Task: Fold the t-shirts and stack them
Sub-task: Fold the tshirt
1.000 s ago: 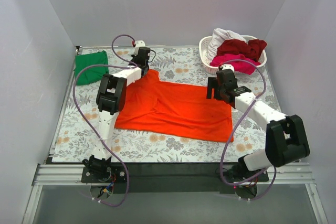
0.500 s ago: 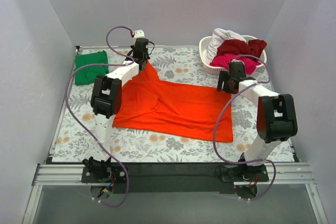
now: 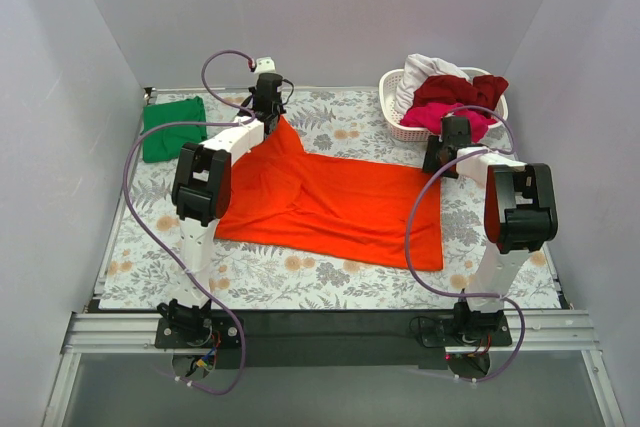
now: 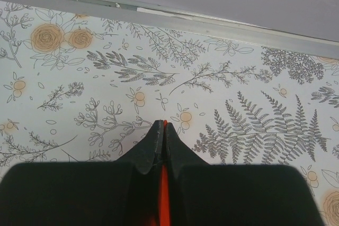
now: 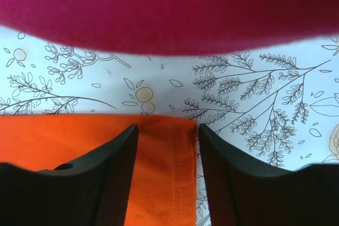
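Note:
The bright orange-red t-shirt [image 3: 330, 209] lies spread across the middle of the flowered table. My left gripper [image 3: 267, 110] is shut on its far left corner and holds that corner up; a thin strip of orange cloth [image 4: 164, 183] shows between the shut fingers. My right gripper [image 3: 447, 157] is open over the shirt's far right corner, with the hemmed corner [image 5: 169, 152] lying between its fingers [image 5: 114, 168]. A folded green t-shirt [image 3: 173, 128] lies at the far left. Dark red, magenta pink [image 5: 169, 9] and white shirts fill the basket.
The white lattice basket [image 3: 400, 127] stands at the far right corner, just behind my right gripper. The table's raised back edge [image 4: 175, 17] runs close ahead of my left gripper. Grey walls enclose the table on three sides.
My left gripper has lifted the shirt's far left corner up and back. My right arm has swung back to the shirt's far right corner, near the basket.

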Controlling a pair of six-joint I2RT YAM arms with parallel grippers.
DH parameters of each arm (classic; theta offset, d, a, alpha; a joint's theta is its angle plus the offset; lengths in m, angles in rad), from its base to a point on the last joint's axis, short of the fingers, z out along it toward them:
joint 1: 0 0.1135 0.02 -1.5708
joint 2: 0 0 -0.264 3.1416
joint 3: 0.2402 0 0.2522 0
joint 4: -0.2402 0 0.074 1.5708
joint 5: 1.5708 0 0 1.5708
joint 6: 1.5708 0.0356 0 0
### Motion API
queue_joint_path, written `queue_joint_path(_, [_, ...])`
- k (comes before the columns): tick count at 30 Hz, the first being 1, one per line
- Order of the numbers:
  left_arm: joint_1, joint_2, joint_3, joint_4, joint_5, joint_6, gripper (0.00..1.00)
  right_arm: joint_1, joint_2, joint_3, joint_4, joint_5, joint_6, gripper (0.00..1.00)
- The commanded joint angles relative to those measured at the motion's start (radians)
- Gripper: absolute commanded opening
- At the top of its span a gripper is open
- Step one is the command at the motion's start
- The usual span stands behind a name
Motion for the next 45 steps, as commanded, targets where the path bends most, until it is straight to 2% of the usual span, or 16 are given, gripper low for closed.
queue_joint_path(1, [0.0, -0.075, -0.016, -0.003, -0.013, 0.015, 0.0, -0.007, -0.01, 0.023, 0.03, -0.004, 0.003, 0.43])
queue_joint_path(5, [0.0, -0.095, -0.041, 0.0, -0.031, 0.015, 0.0, -0.009, -0.008, 0.014, 0.03, 0.022, 0.003, 0.18])
queue_joint_path(10, [0.002, -0.142, -0.104, 0.019, -0.059, -0.002, 0.0, -0.009, -0.011, 0.02, 0.032, 0.002, -0.001, 0.01])
queue_joint_path(17, [0.005, -0.325, -0.278, 0.135, -0.021, -0.066, 0.0, -0.002, -0.155, -0.053, 0.068, -0.048, -0.008, 0.01])
queue_joint_path(26, [0.006, -0.518, -0.514, 0.137, -0.021, -0.128, 0.0, 0.065, -0.375, -0.19, 0.069, -0.11, -0.024, 0.01])
queue_joint_path(31, [0.008, -0.674, -0.691, 0.145, -0.102, -0.177, 0.0, 0.143, -0.492, -0.279, 0.026, -0.064, -0.016, 0.01])
queue_joint_path(36, [0.005, -0.845, -0.908, 0.155, -0.084, -0.244, 0.0, 0.2, -0.597, -0.331, -0.028, -0.013, -0.002, 0.01])
queue_joint_path(40, [0.005, -0.984, -1.006, 0.151, -0.082, -0.267, 0.0, 0.226, -0.704, -0.38, -0.079, 0.046, 0.006, 0.01])
queue_joint_path(45, [0.005, -1.075, -1.079, 0.105, -0.062, -0.301, 0.0, 0.228, -0.775, -0.41, -0.122, 0.073, 0.013, 0.01])
